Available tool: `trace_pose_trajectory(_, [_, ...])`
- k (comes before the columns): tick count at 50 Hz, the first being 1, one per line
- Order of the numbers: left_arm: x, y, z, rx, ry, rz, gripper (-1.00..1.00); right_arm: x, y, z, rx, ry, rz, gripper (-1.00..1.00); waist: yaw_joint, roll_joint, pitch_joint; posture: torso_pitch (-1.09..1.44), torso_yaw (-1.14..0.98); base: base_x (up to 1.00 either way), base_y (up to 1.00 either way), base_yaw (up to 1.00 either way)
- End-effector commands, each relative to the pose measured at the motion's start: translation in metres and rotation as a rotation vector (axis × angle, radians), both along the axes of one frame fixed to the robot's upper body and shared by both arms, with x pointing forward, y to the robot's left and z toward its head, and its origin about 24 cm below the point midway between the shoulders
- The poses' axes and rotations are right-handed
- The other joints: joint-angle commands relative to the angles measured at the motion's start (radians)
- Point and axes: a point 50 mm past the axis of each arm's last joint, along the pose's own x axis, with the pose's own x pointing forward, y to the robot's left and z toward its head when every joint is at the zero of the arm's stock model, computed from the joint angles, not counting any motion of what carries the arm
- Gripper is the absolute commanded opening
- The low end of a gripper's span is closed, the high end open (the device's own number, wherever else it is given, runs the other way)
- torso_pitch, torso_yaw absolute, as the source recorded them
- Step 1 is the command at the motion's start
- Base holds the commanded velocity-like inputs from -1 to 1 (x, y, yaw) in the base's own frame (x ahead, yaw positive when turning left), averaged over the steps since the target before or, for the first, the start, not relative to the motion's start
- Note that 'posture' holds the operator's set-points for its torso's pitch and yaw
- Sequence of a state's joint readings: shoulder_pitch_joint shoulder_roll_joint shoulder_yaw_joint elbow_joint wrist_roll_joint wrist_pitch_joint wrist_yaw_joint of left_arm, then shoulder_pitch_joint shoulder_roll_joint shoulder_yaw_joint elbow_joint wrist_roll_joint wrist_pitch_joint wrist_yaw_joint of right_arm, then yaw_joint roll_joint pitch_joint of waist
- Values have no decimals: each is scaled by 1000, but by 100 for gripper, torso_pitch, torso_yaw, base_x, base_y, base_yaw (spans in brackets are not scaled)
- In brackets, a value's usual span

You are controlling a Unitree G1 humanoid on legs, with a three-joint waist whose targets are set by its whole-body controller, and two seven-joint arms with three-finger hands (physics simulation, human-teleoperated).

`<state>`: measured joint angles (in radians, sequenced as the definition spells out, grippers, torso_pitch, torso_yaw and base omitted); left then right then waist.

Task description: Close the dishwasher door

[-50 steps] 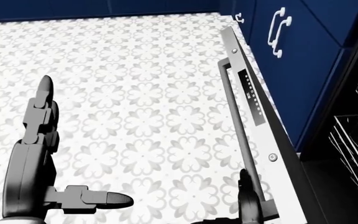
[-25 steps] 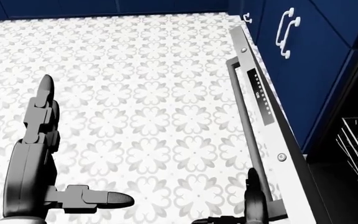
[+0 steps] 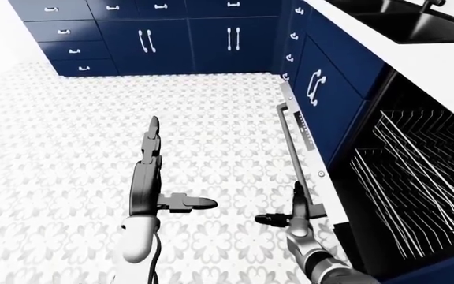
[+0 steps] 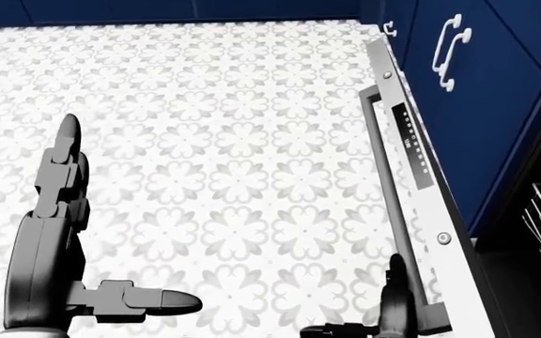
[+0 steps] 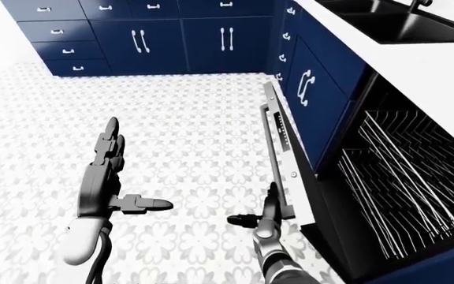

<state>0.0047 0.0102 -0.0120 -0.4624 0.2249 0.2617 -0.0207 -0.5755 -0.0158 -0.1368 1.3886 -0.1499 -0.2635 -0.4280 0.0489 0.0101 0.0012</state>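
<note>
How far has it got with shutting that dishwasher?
Nothing looks finished: the dishwasher door stands open, with the wire racks exposed beside it. In hand: the right hand, fingers open, is at the door's handle bar near its lower end. The left hand hangs idle. Left: swinging the door shut.

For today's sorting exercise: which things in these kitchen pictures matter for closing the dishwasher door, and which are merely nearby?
Part of the job:
dishwasher door, open
door handle
right hand, at the handle's end

Just nearby:
left hand, open over the floor
dish racks
sink
blue cabinets
</note>
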Motion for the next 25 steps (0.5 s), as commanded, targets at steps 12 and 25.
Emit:
trace_pose_trajectory(12, [-2, -1, 15, 0, -85, -3, 100, 7, -35, 15, -120, -50, -227, 100, -6, -7, -19, 0, 0, 0, 0, 0])
trace_pose_trajectory(25, [-3, -1, 15, 1, -86, -6, 100, 4, -39, 14, -144, -44, -243, 100, -2, -9, -19, 0, 0, 0, 0, 0])
